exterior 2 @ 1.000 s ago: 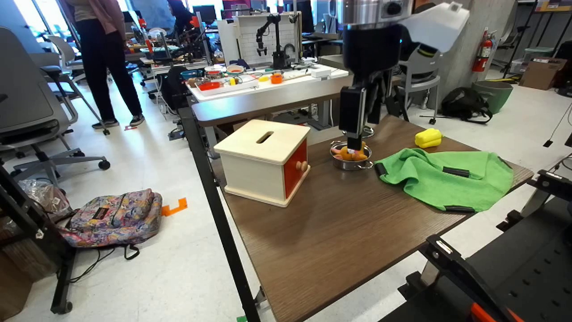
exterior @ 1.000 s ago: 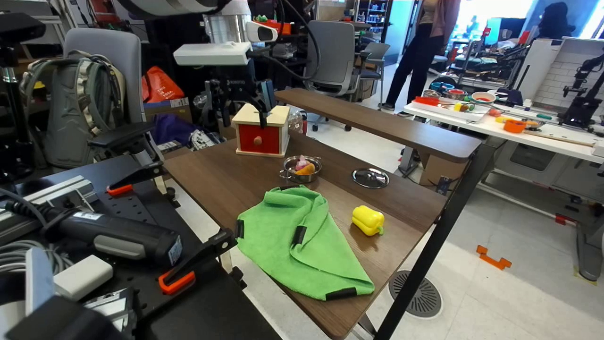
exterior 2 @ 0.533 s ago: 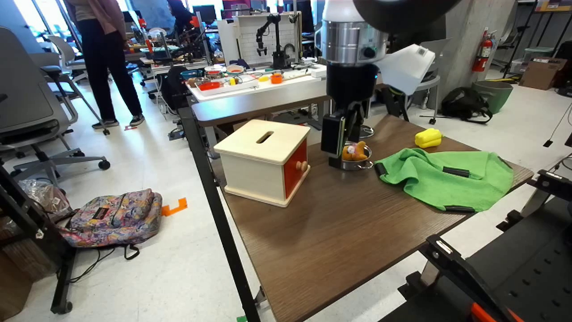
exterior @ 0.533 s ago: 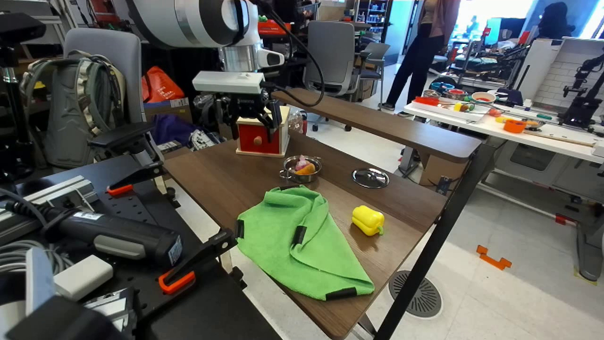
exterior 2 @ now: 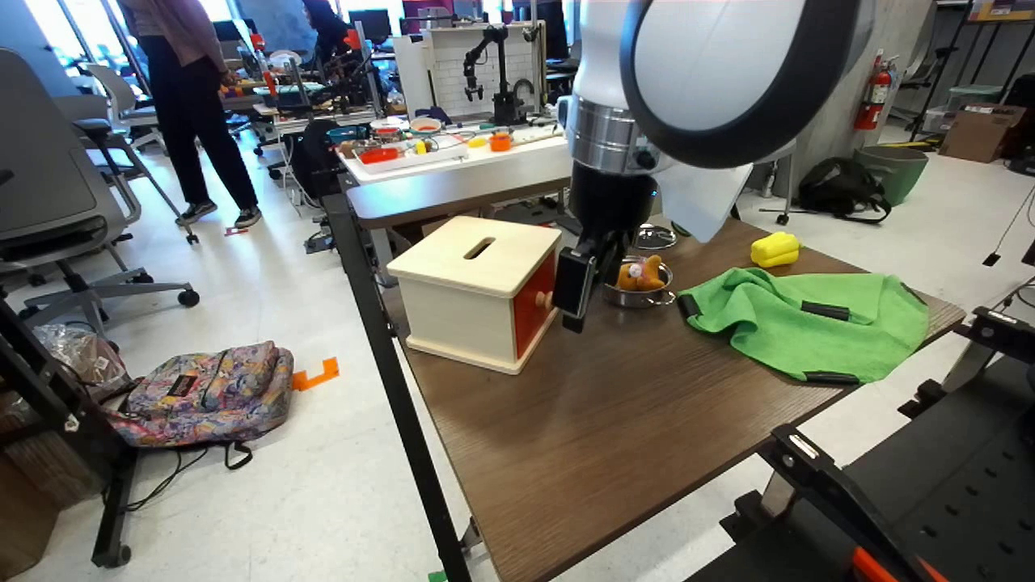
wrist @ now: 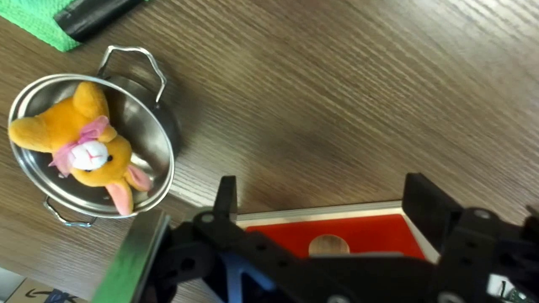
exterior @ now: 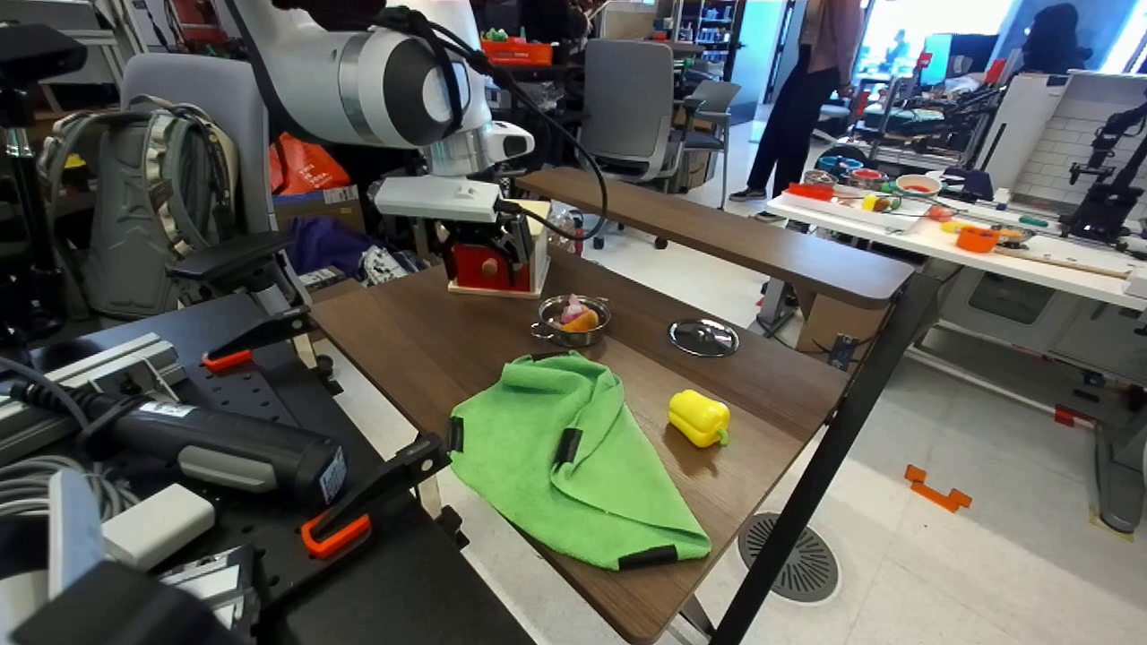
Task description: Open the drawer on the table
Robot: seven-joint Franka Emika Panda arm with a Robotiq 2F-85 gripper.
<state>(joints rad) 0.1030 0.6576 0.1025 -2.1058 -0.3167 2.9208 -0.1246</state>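
Closed: the drawer (exterior 2: 529,322), red-fronted with a round wooden knob (wrist: 328,244), set in a pale wooden box (exterior 2: 457,311) with a slot (exterior 2: 479,248) in its top, at one end of the brown table (exterior 2: 534,469). Just in front, the black gripper (wrist: 322,185), low and tilted, with jaws spread wide; knob and red front in the gap between them in the wrist view, with any contact too hidden to judge. Near the box, a two-handled metal pot (wrist: 137,130) with an orange plush rabbit (wrist: 88,151) inside, pink ribbon (wrist: 94,129) at the neck. Farther along the table, a shiny lid (exterior: 703,338), apart from the pot; then a rumpled green cloth (exterior: 573,484) with black strips (exterior: 568,446), and near it a yellow pepper (exterior: 699,417). On the floor (exterior 2: 323,485), a floral backpack (exterior 2: 210,396); past the table, a standing person (exterior 2: 190,105).
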